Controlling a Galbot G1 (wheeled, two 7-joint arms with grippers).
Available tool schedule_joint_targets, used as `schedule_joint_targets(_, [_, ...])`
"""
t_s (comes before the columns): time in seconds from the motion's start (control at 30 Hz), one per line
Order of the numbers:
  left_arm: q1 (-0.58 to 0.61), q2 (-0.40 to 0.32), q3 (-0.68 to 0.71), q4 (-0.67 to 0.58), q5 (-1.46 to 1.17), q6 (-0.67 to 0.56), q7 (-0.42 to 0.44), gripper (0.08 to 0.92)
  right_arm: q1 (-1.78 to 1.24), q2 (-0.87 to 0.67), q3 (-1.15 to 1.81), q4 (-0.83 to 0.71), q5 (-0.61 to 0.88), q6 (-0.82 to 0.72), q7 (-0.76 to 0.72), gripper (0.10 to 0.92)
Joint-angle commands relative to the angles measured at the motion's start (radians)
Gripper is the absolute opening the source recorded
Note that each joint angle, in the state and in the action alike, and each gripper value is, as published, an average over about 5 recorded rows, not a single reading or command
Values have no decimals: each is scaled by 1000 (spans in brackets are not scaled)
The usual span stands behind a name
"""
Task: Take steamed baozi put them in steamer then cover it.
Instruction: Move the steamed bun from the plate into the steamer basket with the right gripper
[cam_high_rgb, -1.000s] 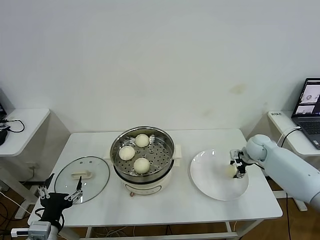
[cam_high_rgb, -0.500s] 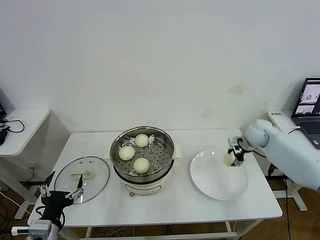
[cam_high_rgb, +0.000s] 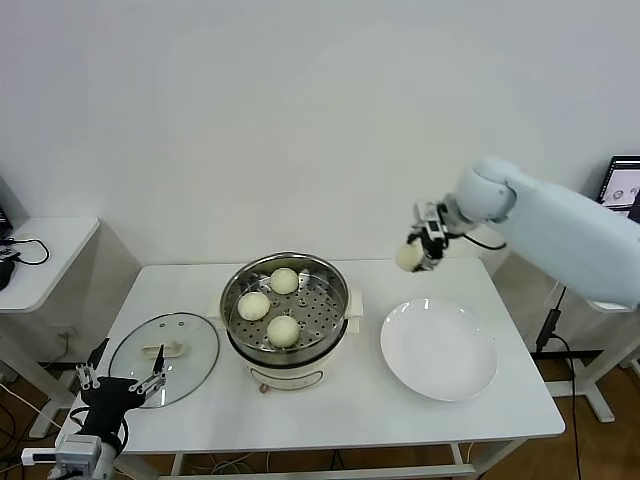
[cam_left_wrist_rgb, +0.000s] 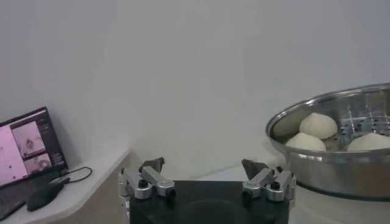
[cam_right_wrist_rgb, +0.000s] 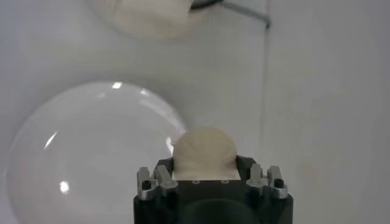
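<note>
Right pincer (cam_high_rgb: 420, 243) body hides the gripped baozi's (cam_right_wrist_rgb: 204, 153) underside.

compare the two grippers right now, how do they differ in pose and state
The right gripper is raised in the air between the steamer and the white plate; the left gripper sits low at the table's front edge by the glass lid. The right gripper is shut on a baozi; the left gripper is open and holds nothing. Both have paired metal fingers.

White table (cam_high_rgb: 400, 400) with glass lid (cam_high_rgb: 164, 346), steamer (cam_high_rgb: 286, 300) on its pot, white plate (cam_high_rgb: 438, 350).
</note>
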Motion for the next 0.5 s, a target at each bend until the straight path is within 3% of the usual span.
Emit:
schedule_joint_targets(0.03, [-2, 3, -2, 3, 2, -1, -1, 823, 137, 255, -137, 1, 209, -113, 55, 636])
schedule_joint_targets(0.27, [-1, 14, -24, 2, -2, -1, 0, 823, 48, 378, -128, -64, 275, -170, 110, 644])
schedule_joint_targets(0.5, [-4, 4, -27, -2, -1, -1, 0, 823, -22, 435, -140, -112, 232, -213, 142, 645])
